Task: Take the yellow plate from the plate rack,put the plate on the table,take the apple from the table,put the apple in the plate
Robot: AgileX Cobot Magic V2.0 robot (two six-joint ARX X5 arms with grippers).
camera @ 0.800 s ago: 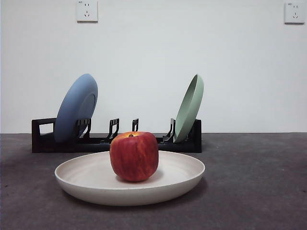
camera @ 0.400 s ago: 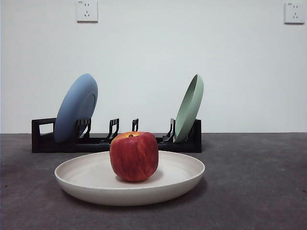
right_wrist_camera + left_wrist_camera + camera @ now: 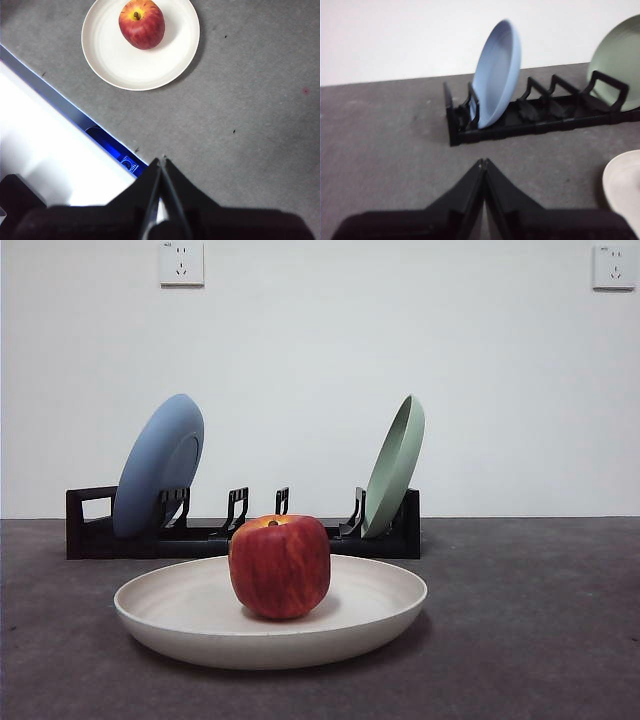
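Note:
The red apple (image 3: 280,567) sits in the middle of the cream yellow plate (image 3: 190,625), which lies flat on the dark grey table (image 3: 530,640) in front of the black plate rack (image 3: 90,535). The right wrist view shows the apple (image 3: 142,23) in the plate (image 3: 115,60) from above, far from my right gripper (image 3: 162,161), which is shut and empty. My left gripper (image 3: 482,161) is shut and empty, apart from the rack (image 3: 530,120); the plate's edge (image 3: 625,185) shows beside it. Neither gripper shows in the front view.
A blue plate (image 3: 158,466) leans in the rack's left end and a pale green plate (image 3: 394,466) in its right end. A white edge with a blue strip (image 3: 55,135) runs beside the table in the right wrist view.

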